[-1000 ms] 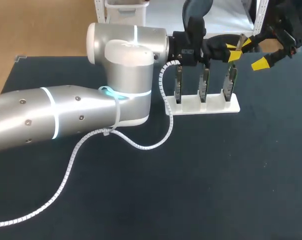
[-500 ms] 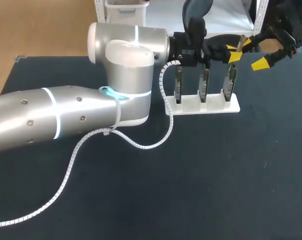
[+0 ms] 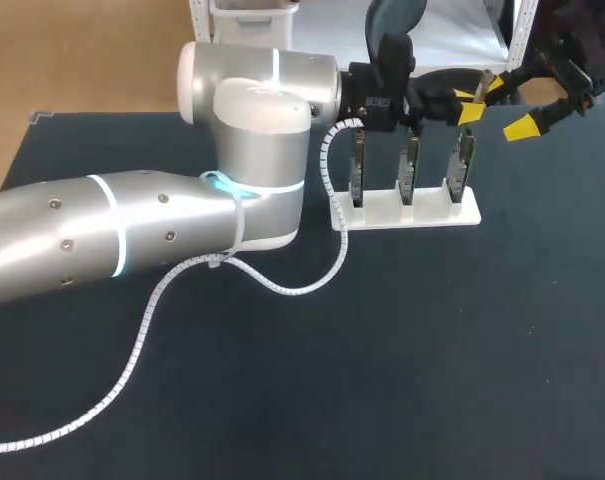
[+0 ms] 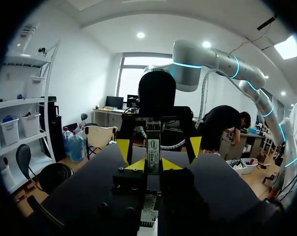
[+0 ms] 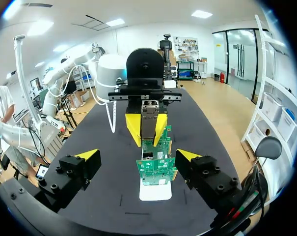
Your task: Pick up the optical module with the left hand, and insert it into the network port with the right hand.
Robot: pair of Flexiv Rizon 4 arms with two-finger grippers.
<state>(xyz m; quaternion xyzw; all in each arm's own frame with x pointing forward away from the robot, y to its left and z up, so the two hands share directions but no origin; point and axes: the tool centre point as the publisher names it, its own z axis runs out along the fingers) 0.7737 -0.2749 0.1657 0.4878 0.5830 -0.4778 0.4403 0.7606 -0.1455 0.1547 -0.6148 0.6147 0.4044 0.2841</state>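
Little has changed over the last second: my left arm has crept only slightly to the right in the head view, and both claws sit where they were, above the far end of the white rack of upright circuit boards on the desk. The left claw is pinching the optical module between its yellow tips, holding it up off the desk. The right claw faces it with fingers spread wide, one on each side of the module and touching nothing. I judge the handover is lined up but not yet made. The right claw must close on the module before the left lets go. I cannot pick out the network port with certainty from here.
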